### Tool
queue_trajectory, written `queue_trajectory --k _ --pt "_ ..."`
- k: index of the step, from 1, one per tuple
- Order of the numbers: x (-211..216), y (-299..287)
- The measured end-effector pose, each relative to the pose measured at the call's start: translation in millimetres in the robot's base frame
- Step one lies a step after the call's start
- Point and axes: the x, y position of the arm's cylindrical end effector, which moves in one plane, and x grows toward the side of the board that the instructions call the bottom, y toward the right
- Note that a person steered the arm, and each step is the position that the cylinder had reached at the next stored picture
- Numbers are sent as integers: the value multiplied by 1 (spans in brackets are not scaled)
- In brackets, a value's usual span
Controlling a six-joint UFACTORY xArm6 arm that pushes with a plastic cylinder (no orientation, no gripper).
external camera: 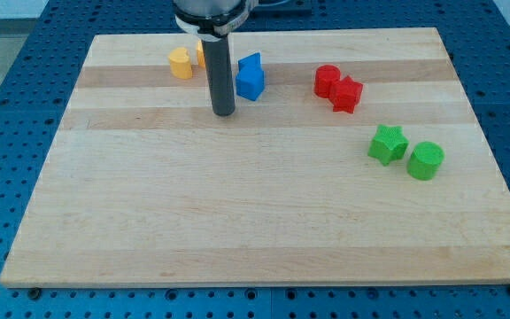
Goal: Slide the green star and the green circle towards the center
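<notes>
The green star (387,143) lies at the view's right on the wooden board (237,204). The green circle (426,160), a short cylinder, sits just to its lower right, close beside it. My tip (224,112) rests on the board near the view's top, left of centre, far to the left of both green blocks. It stands just left of and below the blue blocks and touches no block that I can see.
Blue blocks (250,77) sit right of my rod. A yellow block (181,64) lies to its upper left, with an orange block (200,53) partly hidden behind the rod. A red circle (327,80) and red star (346,93) lie at the upper right.
</notes>
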Motion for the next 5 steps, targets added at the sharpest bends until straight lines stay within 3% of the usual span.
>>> queue_trajectory --k 5 --pt "-13 0"
